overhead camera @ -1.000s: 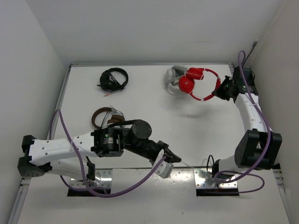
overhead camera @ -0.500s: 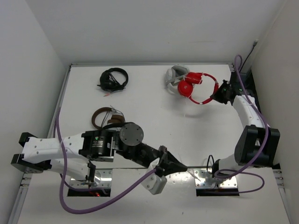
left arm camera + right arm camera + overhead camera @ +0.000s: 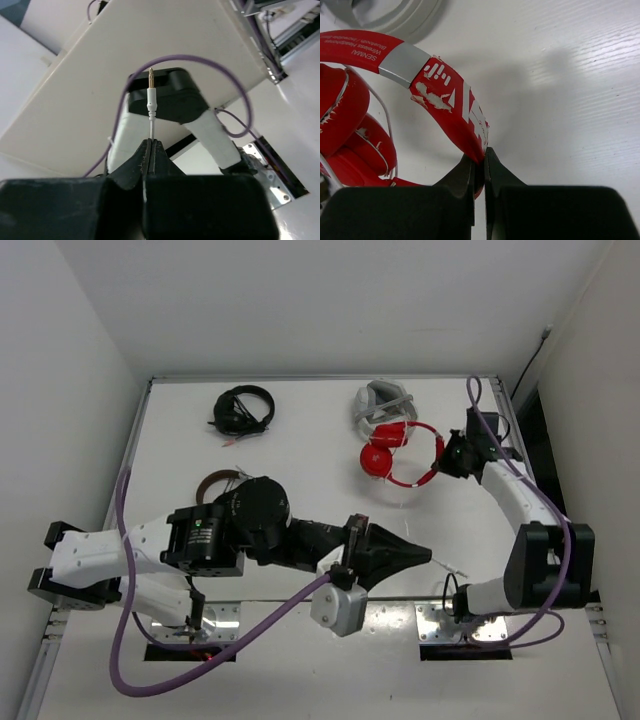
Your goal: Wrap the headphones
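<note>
At the left, off the job: a black headset at the back of the table and a brown headset half hidden under the left arm; best left alone. Further in, near the front edge: left gripper up off the table and pointing right, jaws pressed together on the thin white cable just below its plug, gold tip sticking out free beyond the fingertips. From there toward the right, only a short run of that cable to be made out in the overhead view; too thin to trace all the way to the cups. Right of centre, toward the back: the red headphones, just in front of a grey-white headset; hard to say whether touching it. Furthest right: right gripper clamped tight on the red headband, earcups off to the left of the fingers.

Reads as the winding step under way: both ends secured, cable already laid round the red earcups. Calls next, most likely, for carrying the plug end over to the headphones and looping it further round the headband or cups, with even tension and no slip at either pinch; also for holding the red set clear of the grey-white one and minding the slack near the left arm
</note>
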